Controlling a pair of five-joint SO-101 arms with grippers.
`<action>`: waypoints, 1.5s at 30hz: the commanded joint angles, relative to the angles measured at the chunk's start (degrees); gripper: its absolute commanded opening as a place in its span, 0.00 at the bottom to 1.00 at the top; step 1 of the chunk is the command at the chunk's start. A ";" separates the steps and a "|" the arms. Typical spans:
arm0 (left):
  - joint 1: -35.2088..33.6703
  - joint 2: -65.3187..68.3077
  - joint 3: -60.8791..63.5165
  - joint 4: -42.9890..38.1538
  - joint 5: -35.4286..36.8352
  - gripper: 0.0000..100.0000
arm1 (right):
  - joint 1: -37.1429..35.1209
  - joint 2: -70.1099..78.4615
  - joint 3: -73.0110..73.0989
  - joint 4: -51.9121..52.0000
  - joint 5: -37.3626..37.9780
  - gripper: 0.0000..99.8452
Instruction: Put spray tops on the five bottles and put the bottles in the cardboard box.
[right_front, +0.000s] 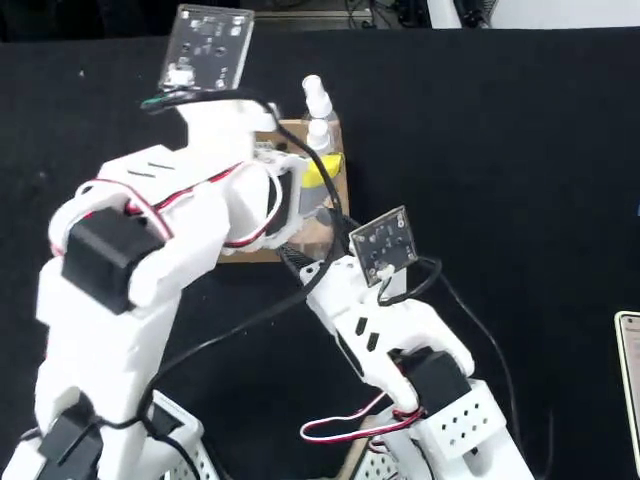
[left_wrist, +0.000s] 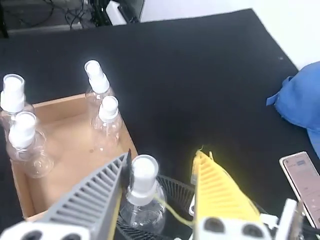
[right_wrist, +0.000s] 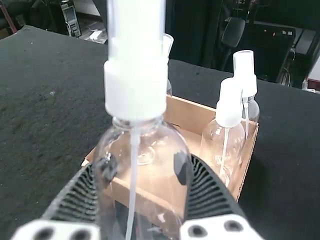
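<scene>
Your right gripper (right_wrist: 145, 167) clamps the bottle (right_wrist: 150, 142) by the cardboard box (right_wrist: 187, 110); your left gripper (left_wrist: 162, 159) is part open above its spray top (left_wrist: 144, 172).

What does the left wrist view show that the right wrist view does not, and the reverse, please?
The left wrist view adds a blue cloth, a phone and the left claw, part open above the spray top of the held bottle. The right wrist view adds what looks like a computer case beyond the table. Both show the held bottle in the right claw, the cardboard box, and capped bottles standing in it.
</scene>
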 joint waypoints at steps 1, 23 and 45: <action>-6.37 -3.25 -0.31 -0.09 -0.35 0.18 | 1.58 -1.54 -0.40 -2.37 -0.44 0.01; -48.22 -10.46 33.63 -13.71 -9.85 0.18 | 13.71 -1.10 9.10 -30.07 -0.35 0.01; -49.01 -29.54 101.14 -71.56 -5.98 0.18 | 47.47 32.22 1.54 -45.01 4.31 0.01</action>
